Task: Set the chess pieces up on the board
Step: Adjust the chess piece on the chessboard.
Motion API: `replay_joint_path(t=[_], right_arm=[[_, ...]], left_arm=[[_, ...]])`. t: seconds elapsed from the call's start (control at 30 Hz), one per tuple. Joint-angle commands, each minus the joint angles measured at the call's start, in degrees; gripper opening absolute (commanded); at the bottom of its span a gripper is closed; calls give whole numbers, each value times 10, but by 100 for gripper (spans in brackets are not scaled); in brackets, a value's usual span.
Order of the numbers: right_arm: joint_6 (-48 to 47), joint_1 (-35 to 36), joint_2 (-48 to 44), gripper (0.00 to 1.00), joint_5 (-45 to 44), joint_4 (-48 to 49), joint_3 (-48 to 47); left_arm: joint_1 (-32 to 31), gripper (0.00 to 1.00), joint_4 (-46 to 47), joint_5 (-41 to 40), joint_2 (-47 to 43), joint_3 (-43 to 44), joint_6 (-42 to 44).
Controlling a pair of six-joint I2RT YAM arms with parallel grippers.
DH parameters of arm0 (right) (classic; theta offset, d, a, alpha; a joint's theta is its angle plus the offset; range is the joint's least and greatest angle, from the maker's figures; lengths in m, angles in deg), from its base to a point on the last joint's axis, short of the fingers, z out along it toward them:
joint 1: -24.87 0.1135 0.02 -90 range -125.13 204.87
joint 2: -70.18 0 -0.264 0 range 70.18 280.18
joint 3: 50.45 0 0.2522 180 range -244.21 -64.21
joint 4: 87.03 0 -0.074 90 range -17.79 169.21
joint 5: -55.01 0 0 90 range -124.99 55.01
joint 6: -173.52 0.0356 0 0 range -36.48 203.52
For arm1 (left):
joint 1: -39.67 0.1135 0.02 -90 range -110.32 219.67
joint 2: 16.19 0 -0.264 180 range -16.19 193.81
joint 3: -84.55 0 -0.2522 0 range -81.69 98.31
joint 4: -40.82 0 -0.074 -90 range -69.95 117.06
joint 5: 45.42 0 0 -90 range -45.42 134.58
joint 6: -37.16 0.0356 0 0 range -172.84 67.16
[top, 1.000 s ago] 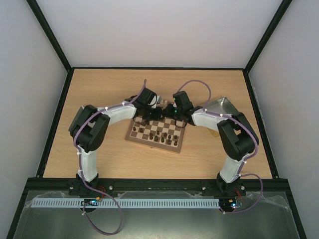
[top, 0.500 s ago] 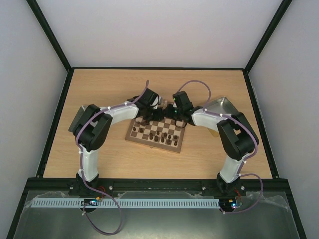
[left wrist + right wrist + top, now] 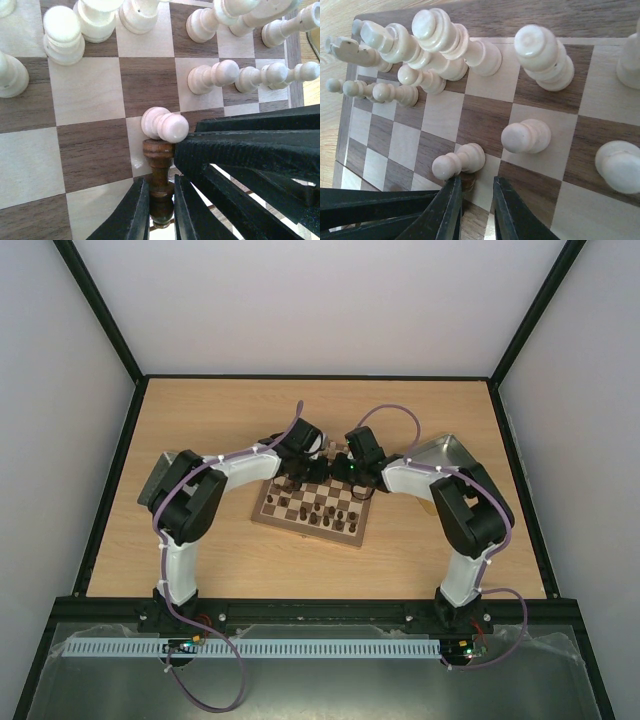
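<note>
**Now, a dark pawn in the left tool's grip**

Here we see the left tool (image 3: 160, 212) closed tight on a dark brown pawn (image 3: 158, 165), its two fingers (image 3: 135, 215) pressed against the pawn's upper half. The pawn stands upright over the chessboard (image 3: 95, 150), just beside a cream pawn (image 3: 164, 125); we cannot tell whether the two touch. The right tool (image 3: 475, 192) hangs close over that same cream pawn with its jaws narrowly apart, and we see nothing between them. The other cream pieces (image 3: 95, 20) stand in rows along the board's far edge, and dark pieces (image 3: 320, 518) fill its near rows. The board lies near the middle of the surface (image 3: 200, 420), and a metal tray (image 3: 445, 452) sits towards the right edge.
</note>
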Motion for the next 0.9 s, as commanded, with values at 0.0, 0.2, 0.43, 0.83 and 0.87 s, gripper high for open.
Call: replay_joint_path(t=[0.0, 0.2, 0.43, 0.83, 0.87], right_arm=[[2, 0, 10, 18, -18, 7, -7], [16, 0, 20, 19, -18, 36, -7], [40, 0, 13, 19, 2, 73, 12], [65, 0, 16, 19, -14, 101, 19], [64, 0, 20, 19, -16, 98, 17]], left_arm=[[-3, 9, -56, -24, 16, -12, 11], [-3, 8, -56, -16, 11, -14, 18], [-2, 5, -59, -15, 11, -15, 22], [-2, 2, -63, -10, -5, -38, 30], [-2, 2, -63, -9, -6, -40, 31]])
